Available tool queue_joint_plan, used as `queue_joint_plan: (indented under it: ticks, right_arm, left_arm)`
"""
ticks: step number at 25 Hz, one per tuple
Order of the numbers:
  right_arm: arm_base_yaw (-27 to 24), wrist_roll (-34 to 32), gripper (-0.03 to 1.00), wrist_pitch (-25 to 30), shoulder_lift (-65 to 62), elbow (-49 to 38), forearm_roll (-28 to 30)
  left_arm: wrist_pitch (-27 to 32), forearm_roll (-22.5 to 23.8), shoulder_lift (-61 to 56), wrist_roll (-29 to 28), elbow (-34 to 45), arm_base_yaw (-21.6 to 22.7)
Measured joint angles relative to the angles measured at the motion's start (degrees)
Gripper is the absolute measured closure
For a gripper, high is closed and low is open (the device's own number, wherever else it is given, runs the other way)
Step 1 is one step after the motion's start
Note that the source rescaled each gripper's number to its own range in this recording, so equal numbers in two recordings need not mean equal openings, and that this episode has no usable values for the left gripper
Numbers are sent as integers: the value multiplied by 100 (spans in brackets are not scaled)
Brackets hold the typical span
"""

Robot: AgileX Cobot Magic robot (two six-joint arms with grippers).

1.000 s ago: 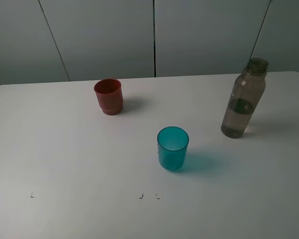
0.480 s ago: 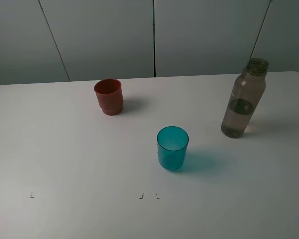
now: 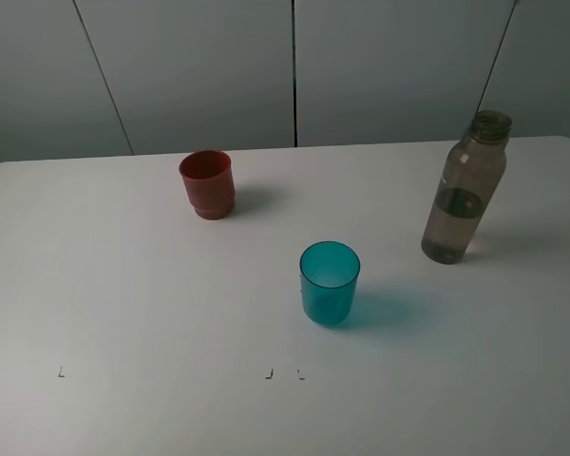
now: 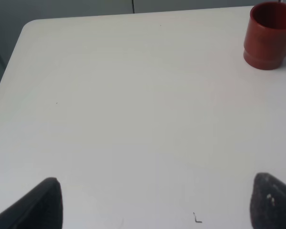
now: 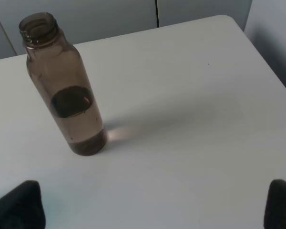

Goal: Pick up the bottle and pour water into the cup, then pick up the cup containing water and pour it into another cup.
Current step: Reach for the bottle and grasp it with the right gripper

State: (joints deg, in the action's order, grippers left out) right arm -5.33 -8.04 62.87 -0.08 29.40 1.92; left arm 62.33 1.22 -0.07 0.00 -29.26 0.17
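From the high camera, the teal cup (image 3: 329,282) stands mid-surface (image 3: 123,285). The red cup (image 3: 207,183) is well apart at its 11 o'clock and the uncapped bottle (image 3: 464,190) stands upright at its 2 o'clock. Open surface lies between them, with grey wall panels (image 3: 190,66) behind. At the left wrist, the left claw (image 4: 155,204) gapes wide, empty, with the red cup (image 4: 269,36) far ahead. At the right wrist, the right claw (image 5: 148,205) is spread wide, empty, with the bottle (image 5: 66,90) ahead.
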Motion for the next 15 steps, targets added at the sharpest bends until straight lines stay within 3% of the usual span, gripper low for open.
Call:
queue_joint_plan:
  ticks: [15]
  right_arm:
    - [0, 0, -3, 0, 0, 0, 0]
  left_arm:
    - [0, 0, 0, 0, 0, 0]
